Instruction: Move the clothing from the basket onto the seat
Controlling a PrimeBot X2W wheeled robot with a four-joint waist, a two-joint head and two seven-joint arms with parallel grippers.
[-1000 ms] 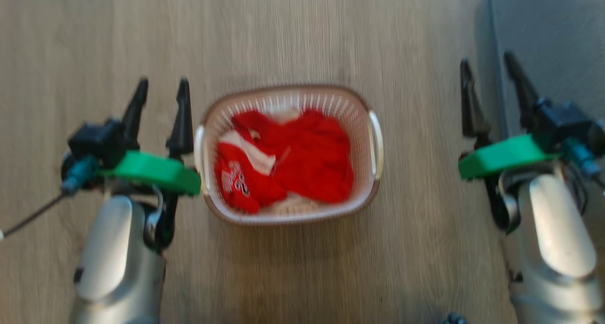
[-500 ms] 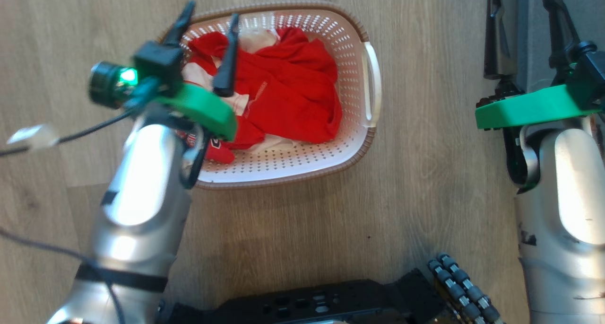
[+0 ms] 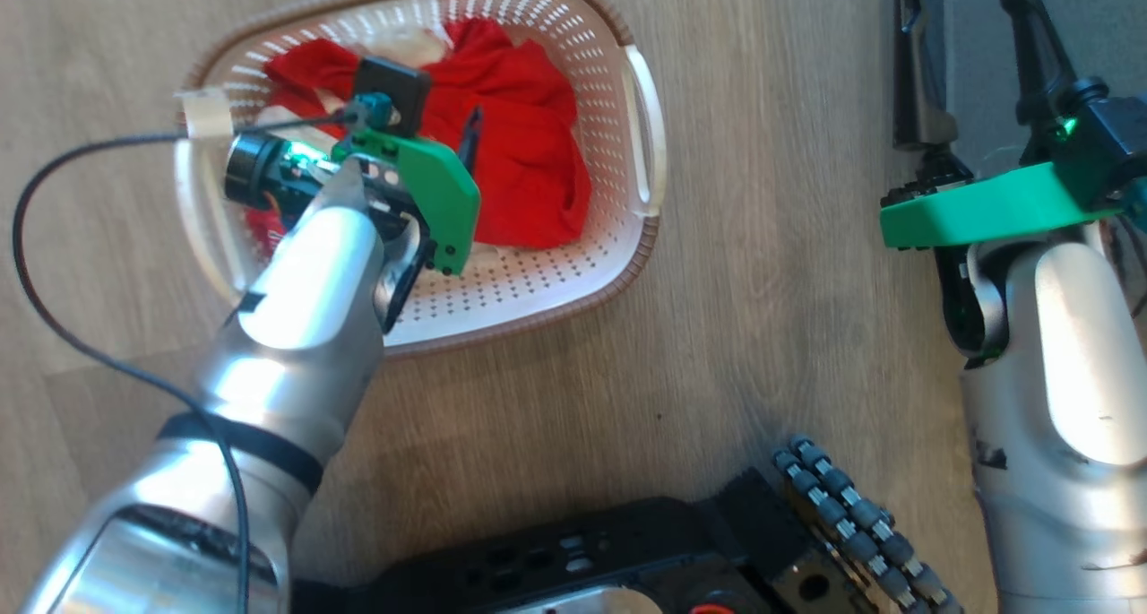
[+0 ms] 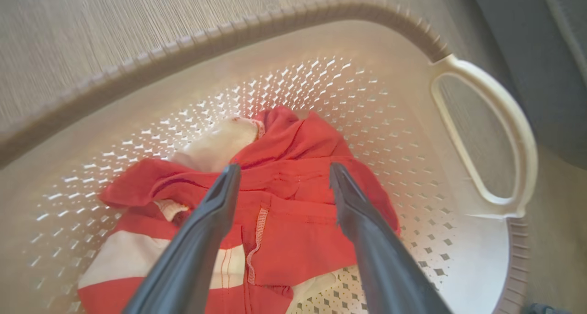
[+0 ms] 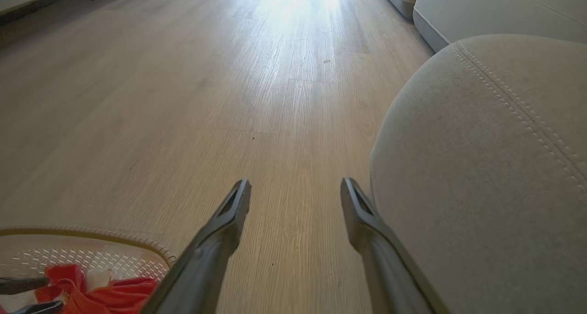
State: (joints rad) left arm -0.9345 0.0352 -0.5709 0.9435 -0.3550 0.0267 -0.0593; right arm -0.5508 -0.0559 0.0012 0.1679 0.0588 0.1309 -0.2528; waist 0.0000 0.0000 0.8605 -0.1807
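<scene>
Left claw (image 4: 284,167) stood wide open, empty, above the red clothing (image 4: 293,222) heaped mid-frame in the basket (image 4: 257,39). Fabric judged light, limp: best pinched at a raised fold. Right claw (image 5: 296,183) open, empty too.

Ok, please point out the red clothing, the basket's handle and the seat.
red clothing (image 4: 293,222), left wrist view, middle of the red fabric.
basket's handle (image 4: 525,158), left wrist view, its outer bar.
seat (image 5: 481,167), right wrist view, rounded corner of the cushion.
</scene>
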